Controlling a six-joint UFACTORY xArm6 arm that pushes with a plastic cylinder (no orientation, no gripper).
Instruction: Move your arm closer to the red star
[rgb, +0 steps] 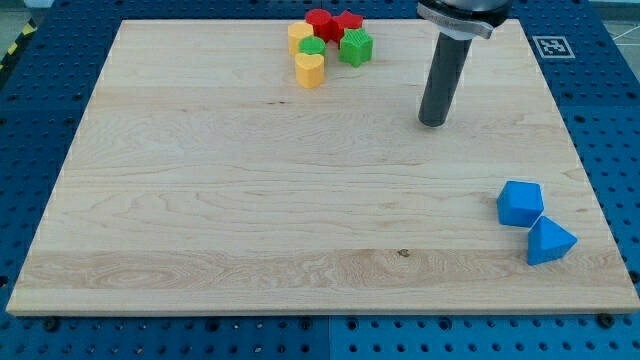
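Note:
The red star (349, 23) lies at the view's top in a tight cluster, with a red round block (320, 22) to its left and a green star (355, 47) just below it. A yellow block (300, 37), a small green block (313, 47) and a yellow heart (310, 70) complete the cluster. My tip (433, 122) rests on the board to the right of and below the cluster, about a hand's width from the red star. It touches no block.
A blue block (520, 204) and a blue triangular block (549, 242) sit together near the board's lower right edge. The wooden board (250, 200) lies on a blue perforated table. A marker tag (552, 46) is at the top right.

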